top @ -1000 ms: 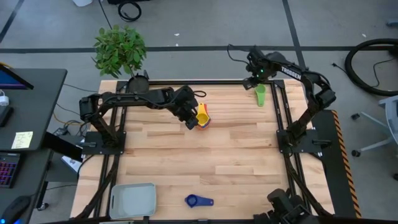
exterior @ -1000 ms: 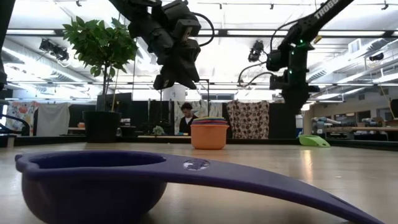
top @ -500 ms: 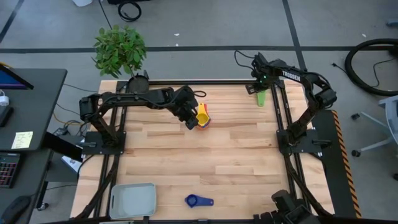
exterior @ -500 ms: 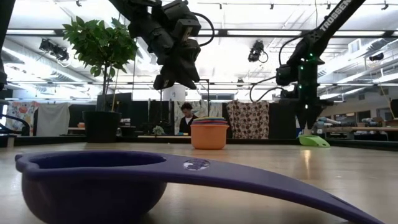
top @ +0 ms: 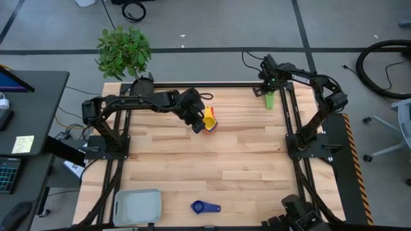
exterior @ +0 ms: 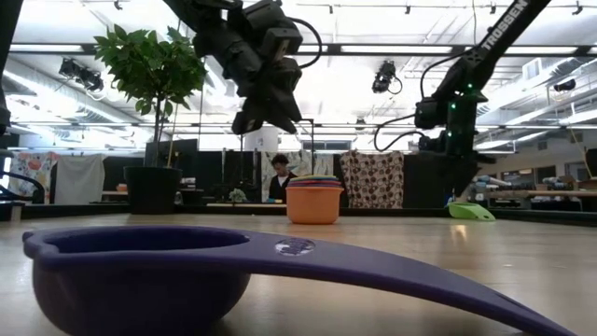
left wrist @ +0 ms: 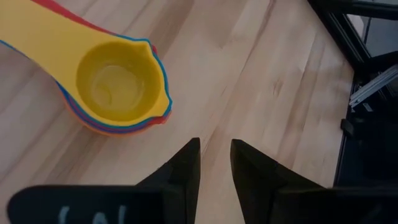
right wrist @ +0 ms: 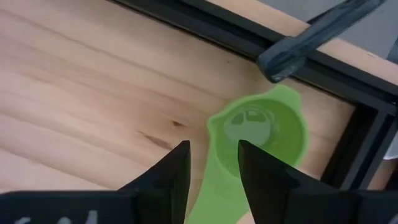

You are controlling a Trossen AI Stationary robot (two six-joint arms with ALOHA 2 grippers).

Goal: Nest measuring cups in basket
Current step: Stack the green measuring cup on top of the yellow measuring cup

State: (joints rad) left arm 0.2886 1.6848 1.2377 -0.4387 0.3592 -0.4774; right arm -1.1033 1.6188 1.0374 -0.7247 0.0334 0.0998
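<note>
A stack of nested measuring cups [top: 209,120], yellow on top [left wrist: 118,81], stands on its base in the middle of the table's far half. My left gripper [left wrist: 214,149] hovers open just left of the stack [top: 198,125], holding nothing. A green cup [right wrist: 261,134] lies at the far right corner [top: 270,100]. My right gripper [right wrist: 211,149] hangs open over it, pointing down, a finger on either side of the handle [right wrist: 208,186]. A dark blue cup [top: 204,207] lies near the front edge. The grey basket [top: 137,205] sits at the front left.
A potted plant [top: 123,51] stands beyond the far left corner. Black frame rails [right wrist: 205,37] run along the table edge right behind the green cup. A person shows in the room far behind the table [exterior: 278,177]. Bare wood lies between the stack and the basket.
My right gripper has come down over the green cup, shifting slightly toward the table's right edge. Its fingers now hang just above the cup. The left arm and all cups have stayed still.
</note>
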